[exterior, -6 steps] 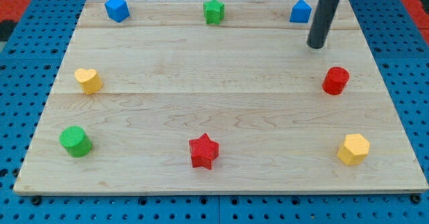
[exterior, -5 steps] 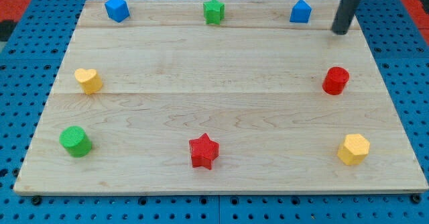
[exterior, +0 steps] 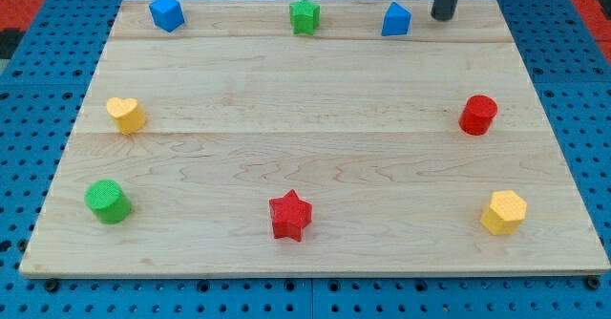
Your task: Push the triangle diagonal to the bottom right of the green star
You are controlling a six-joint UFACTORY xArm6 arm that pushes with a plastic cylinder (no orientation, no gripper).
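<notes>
The blue triangle point(exterior: 396, 20) lies near the board's top edge, right of centre. The green star point(exterior: 305, 16) sits at the top centre, about a hand's width to the triangle's left. My tip point(exterior: 443, 16) is at the top right, just right of the blue triangle, with a small gap between them. The rod rises out of the view's top.
A blue cube point(exterior: 166, 12) is at the top left. A yellow heart point(exterior: 125, 115) and a green cylinder point(exterior: 107, 202) are on the left. A red star point(exterior: 290, 215) is at the bottom centre. A red cylinder point(exterior: 477, 115) and a yellow hexagon point(exterior: 503, 212) are on the right.
My tip swung up and to the right, then back left along the top edge. The blue triangle has shifted left, toward the green star.
</notes>
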